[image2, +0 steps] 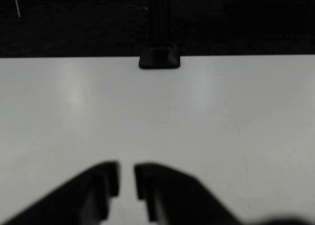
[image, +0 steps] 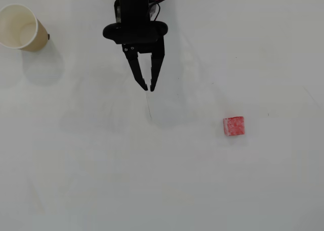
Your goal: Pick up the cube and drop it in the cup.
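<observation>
End effector point(image: 149, 88) status, overhead view: the two black fingers converge to a narrow gap at the tips and hold nothing. The unit hangs over bare white worktop point(image: 101, 180) near the top centre of the picture, tips pointing down the picture. The cube point(image: 234, 126) rests on the worktop well apart from the tips, lower and to the right. The cup point(image: 21, 27) stands at the upper left corner, mouth open, well apart from both the end effector and the cube.

Wrist view: the end effector point(image2: 126, 178) enters from the bottom edge as two dark, blurred fingers with a slim strip of worktop point(image2: 221, 116) visible between them. A black bracket or foot point(image2: 159, 58) sits at the far worktop edge with a dark upright above it. Neither cube nor cup appears here.

Risk assessment: the present gap looks narrower than the cube, so a descent without opening first would likely push the cube aside or tip it. The cube sits nearly square to the picture edges; fingers meeting its corners instead of flat faces could let it slip. The cup is light and could topple if clipped during the transfer.

View comparison: only the overhead view locates both task objects. The wrist view adds the finger gap seen close up and the far worktop edge.
</observation>
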